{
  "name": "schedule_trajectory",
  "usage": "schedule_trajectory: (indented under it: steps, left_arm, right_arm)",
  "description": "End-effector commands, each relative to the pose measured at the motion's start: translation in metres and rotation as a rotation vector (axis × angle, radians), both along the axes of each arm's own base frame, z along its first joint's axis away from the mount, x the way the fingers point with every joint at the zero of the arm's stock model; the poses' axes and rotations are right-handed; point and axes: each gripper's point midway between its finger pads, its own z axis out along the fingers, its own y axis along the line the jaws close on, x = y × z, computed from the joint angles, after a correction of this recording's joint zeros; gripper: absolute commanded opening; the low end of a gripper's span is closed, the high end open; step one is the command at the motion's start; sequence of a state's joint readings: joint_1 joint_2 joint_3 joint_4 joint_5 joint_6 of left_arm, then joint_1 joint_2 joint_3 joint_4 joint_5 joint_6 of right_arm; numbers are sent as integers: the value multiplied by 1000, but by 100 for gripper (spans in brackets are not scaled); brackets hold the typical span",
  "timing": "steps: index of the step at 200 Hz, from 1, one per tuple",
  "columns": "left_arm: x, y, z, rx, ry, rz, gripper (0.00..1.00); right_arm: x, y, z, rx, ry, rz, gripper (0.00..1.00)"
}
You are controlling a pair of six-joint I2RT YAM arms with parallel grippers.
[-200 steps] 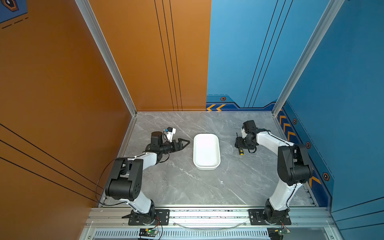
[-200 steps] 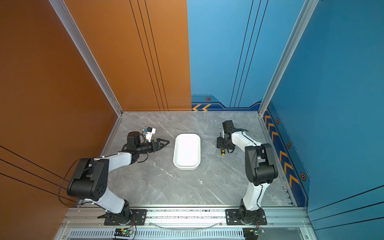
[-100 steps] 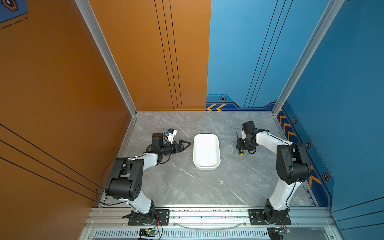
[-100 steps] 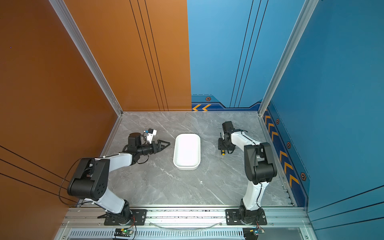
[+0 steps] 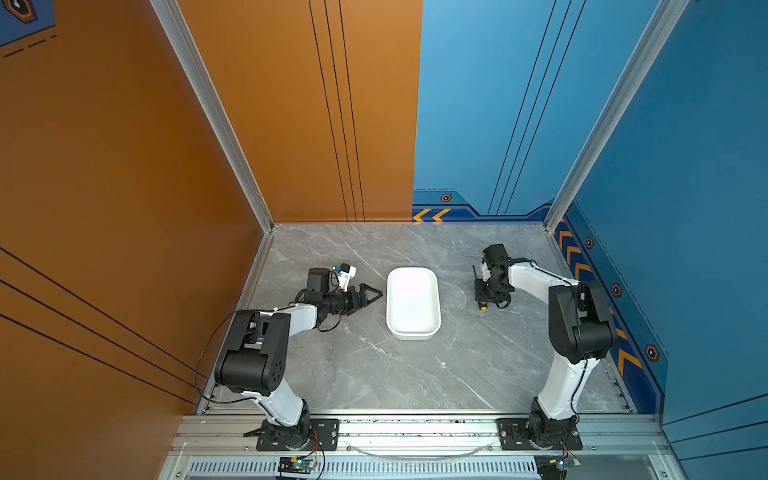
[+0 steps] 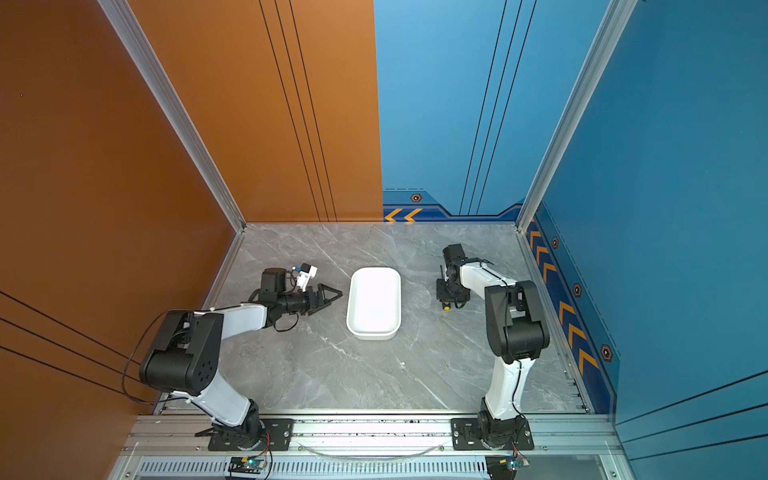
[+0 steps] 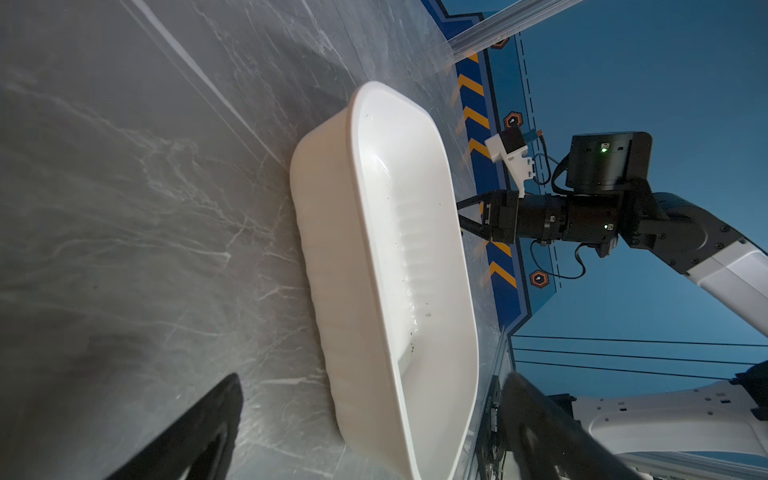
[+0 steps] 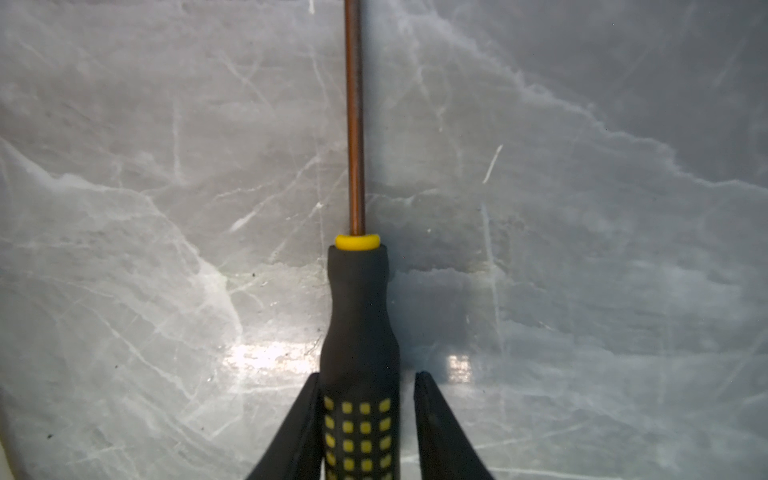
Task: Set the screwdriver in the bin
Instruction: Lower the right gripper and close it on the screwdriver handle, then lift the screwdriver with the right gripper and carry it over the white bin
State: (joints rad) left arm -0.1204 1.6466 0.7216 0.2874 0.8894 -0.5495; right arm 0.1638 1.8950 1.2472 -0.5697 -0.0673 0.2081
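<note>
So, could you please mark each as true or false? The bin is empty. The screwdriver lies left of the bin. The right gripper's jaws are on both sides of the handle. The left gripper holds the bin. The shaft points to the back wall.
1. The bin is empty. True.
2. The screwdriver lies left of the bin. False: it lies on the table, right of the bin.
3. The right gripper has its jaws on both sides of the handle. True.
4. The left gripper holds the bin. False: it is open beside the bin and holds nothing.
5. The shaft points to the back wall. True.
</note>
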Motion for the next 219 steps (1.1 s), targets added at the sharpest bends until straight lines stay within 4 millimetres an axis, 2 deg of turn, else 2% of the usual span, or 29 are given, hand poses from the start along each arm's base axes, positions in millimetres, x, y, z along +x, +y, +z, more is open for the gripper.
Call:
schedule_trajectory:
  steps: [1, 43, 66, 88, 112, 149, 199, 219]
  left_arm:
    - [-4, -3, -3, 41, 20, -28, 98]
    - [-3, -6, 0, 43, 25, -34, 98]
    - [-4, -6, 2, 42, 20, -34, 98]
    - [-4, -6, 4, 41, 18, -31, 98]
    - [-4, -8, 6, 31, 21, -38, 98]
    - [-4, -9, 7, 32, 24, -33, 98]
    - [0, -6, 4, 47, 32, -7, 98]
    - [1, -6, 1, 50, 42, -2, 98]
  right_arm:
    - [0, -4, 0, -22, 22, -5, 29]
    - [-2, -4, 0, -16, 33, -6, 15]
    - [-3, -4, 1, -5, 37, -13, 0]
    - [-4, 3, 11, 57, 31, -34, 0]
    - [-5, 5, 42, 100, -25, -101, 0]
    - [-11, 11, 110, 227, -143, -228, 0]
    - [-44, 42, 195, 313, -259, -294, 0]
    - [-58, 64, 223, 300, -334, -265, 0]
